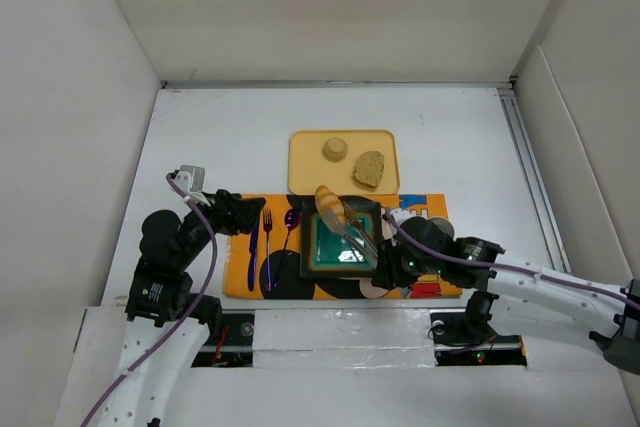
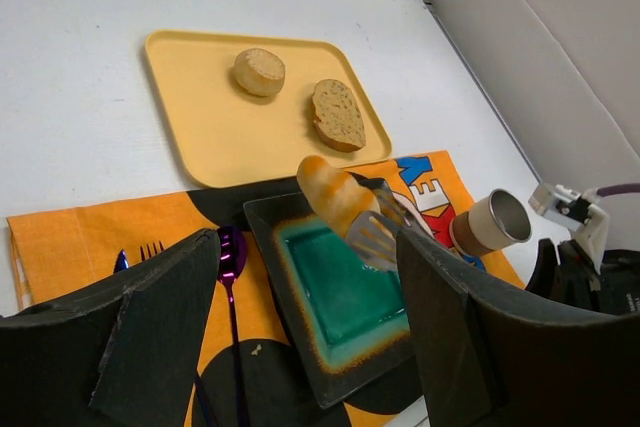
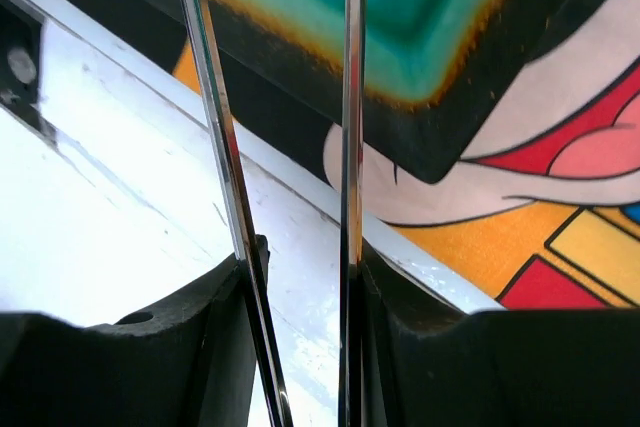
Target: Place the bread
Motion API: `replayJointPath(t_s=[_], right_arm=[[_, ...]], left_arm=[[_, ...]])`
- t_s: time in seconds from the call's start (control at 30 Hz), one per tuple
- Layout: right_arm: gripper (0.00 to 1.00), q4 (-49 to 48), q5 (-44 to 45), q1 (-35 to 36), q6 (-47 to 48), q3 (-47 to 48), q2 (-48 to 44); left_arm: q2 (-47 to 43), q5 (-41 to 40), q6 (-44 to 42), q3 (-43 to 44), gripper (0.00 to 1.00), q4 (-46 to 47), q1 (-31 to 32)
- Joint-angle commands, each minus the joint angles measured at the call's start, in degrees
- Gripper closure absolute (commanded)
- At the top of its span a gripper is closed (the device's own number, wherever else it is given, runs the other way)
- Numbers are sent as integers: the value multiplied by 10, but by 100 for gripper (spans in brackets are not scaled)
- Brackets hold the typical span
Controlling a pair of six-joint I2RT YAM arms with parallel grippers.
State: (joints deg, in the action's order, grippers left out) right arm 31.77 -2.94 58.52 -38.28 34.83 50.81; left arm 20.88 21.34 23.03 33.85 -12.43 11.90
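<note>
White table (image 1: 200,137) inside plain white walls (image 1: 330,7), perhaps board.

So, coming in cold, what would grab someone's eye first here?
The golden roll stands out: it hangs pinched in metal tongs over the far edge of the teal plate, and the right pincer grips the tongs. Behind the plate, a yellow tray carries a round bun and a brown slice side by side.

Glossy glazed plate (image 2: 340,297), shiny metal tongs (image 3: 347,97), matt plastic tray (image 2: 200,117), rough bread slice (image 2: 337,115).
</note>
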Motion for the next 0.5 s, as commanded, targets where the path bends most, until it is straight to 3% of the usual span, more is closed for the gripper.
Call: replayJointPath(t_s=[0.0,0.23,0.3,0.33,0.47], right_arm=[[74,-22,-12,12,-38,-13,5],[72,-53,-19,34,-26,1,76],[67,-63,-31,34,-24,4,83],[55,-51,-25,40,-22,12,88],[43,-29,-4,40,-22,31,76]], left_arm=[[6,-4,3,17,34,22,3],[8,-4,4,17,34,22,3],[7,0,3,18,34,21,3],[2,-1,3,17,34,24,3],[2,4,2,17,34,23,3]])
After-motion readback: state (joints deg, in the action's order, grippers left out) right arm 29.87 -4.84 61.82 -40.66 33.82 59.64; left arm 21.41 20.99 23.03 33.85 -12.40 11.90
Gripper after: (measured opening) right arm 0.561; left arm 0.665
